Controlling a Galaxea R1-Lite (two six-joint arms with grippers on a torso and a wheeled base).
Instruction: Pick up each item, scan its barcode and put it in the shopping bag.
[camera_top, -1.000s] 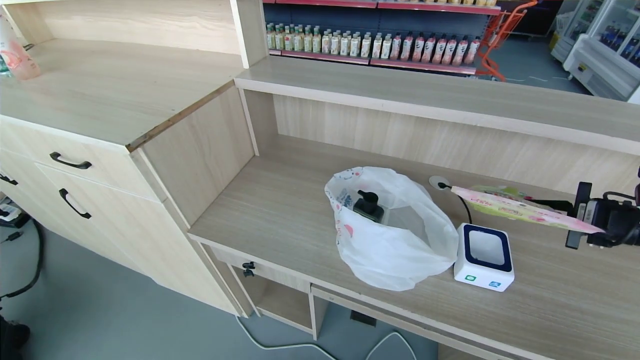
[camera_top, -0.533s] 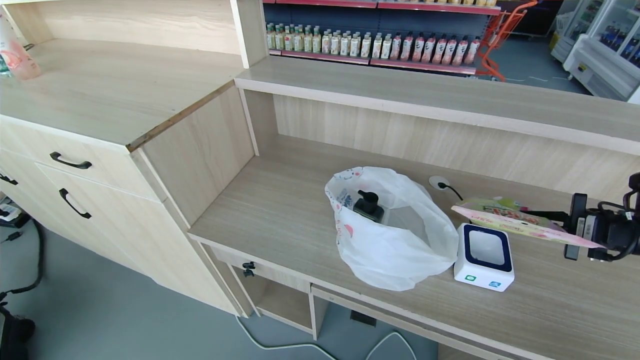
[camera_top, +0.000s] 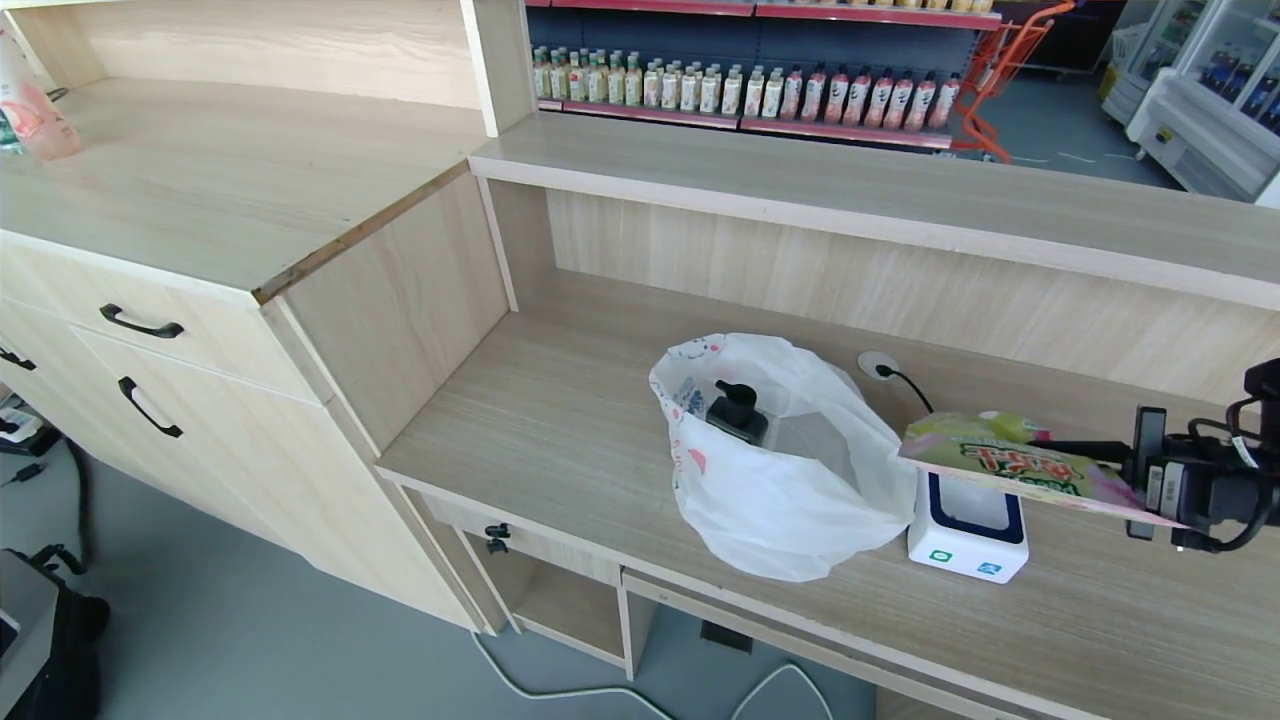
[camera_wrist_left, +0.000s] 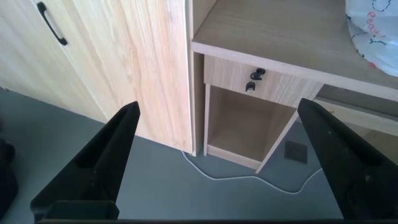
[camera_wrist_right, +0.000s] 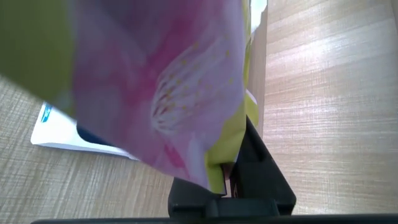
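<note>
Packet: red characters on the green face, not legible.
Shopping bag: red and blue print on the white plastic, too crumpled to read.
Scanner: 2 small square icons on the front, 1 green, 1 blue.
Shelf bottles: labels too small to read.

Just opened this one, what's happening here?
The right gripper has its jaws shut on a green and pink snack packet, holding it roughly level over the white scanner on the counter. Beside the scanner, the shopping bag stands open with a black pump bottle already inside. The left gripper hangs in front of the counter with its jaws open, holding nothing.
</note>
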